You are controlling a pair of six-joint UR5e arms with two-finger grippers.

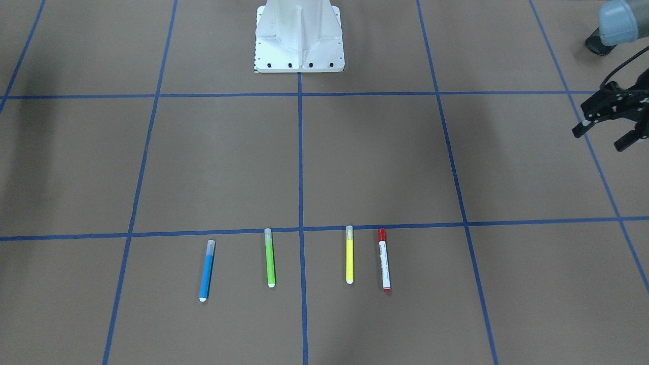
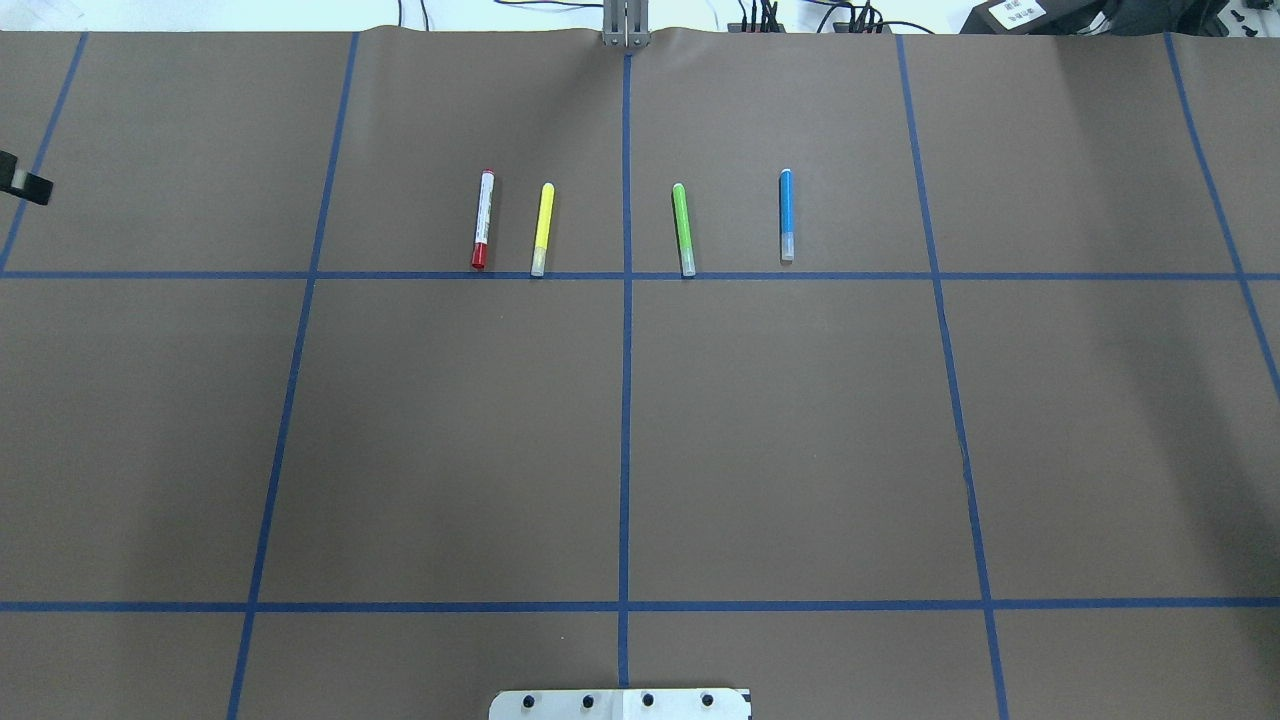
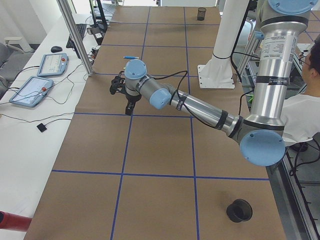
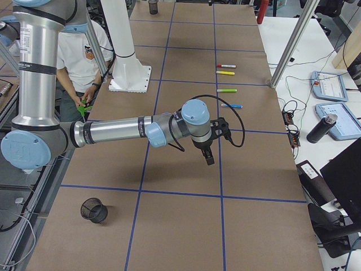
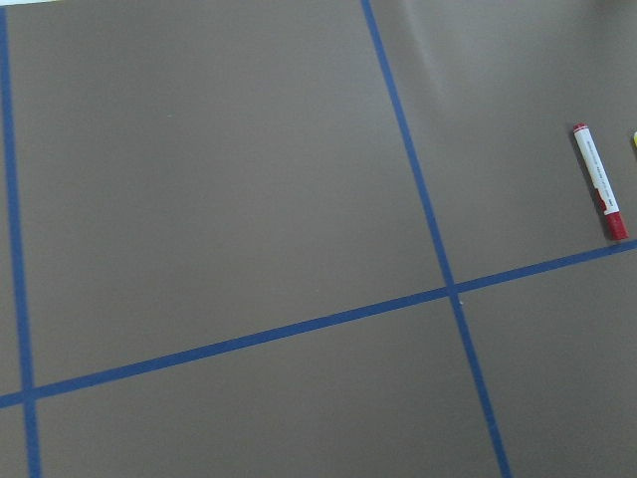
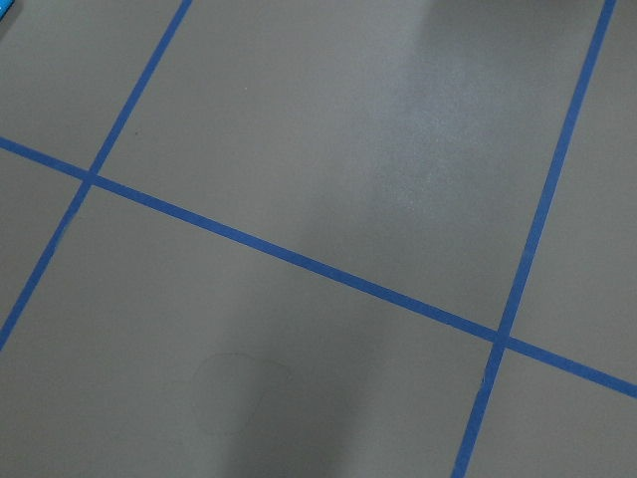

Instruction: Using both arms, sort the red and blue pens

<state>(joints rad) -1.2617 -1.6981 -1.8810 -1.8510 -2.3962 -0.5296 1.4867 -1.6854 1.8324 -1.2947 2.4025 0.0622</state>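
Two slim pens, a white red-capped marker and a blue clear-capped pen, lie well apart. The left black gripper is wide and empty. For the right black gripper, I cannot tell.

A robotics lab: brown-papered worktop marked with a blue tape grid, teach pendants on a white side bench, aluminium frame posts.

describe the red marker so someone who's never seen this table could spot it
On the brown table taped into blue squares, a row of four pens lies just beyond the far cross line in the overhead view. The red marker is the end one on the robot's left, beside the yellow pen. It alone has a white barrel with a red cap.
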